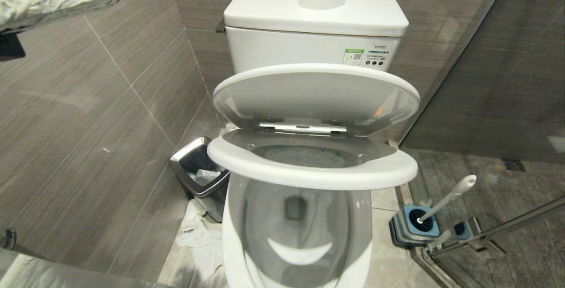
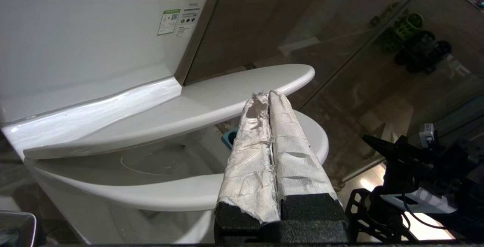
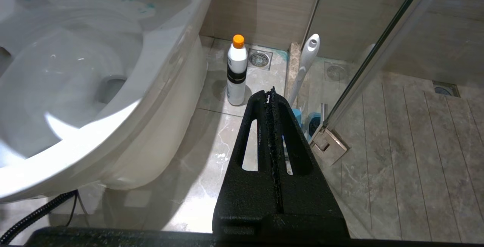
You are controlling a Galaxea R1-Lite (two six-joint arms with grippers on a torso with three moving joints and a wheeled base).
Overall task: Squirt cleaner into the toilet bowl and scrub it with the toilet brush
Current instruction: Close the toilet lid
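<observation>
Both pincers are clenched on nothing, the left gripper (image 2: 269, 97) beside the half-lowered seat, the right gripper (image 3: 270, 93) over the floor near the cleaner (image 3: 237, 71) and toilet brush (image 3: 307, 59), so with turquoise streaks already in the toilet bowl (image 3: 68, 61), scrubbing seems next, calling for opened fingers around the brush handle.

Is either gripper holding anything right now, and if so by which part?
Nothing is held. The left gripper and the right gripper are both shut on nothing; the orange-capped pale cleaner bottle stands on the floor.
</observation>
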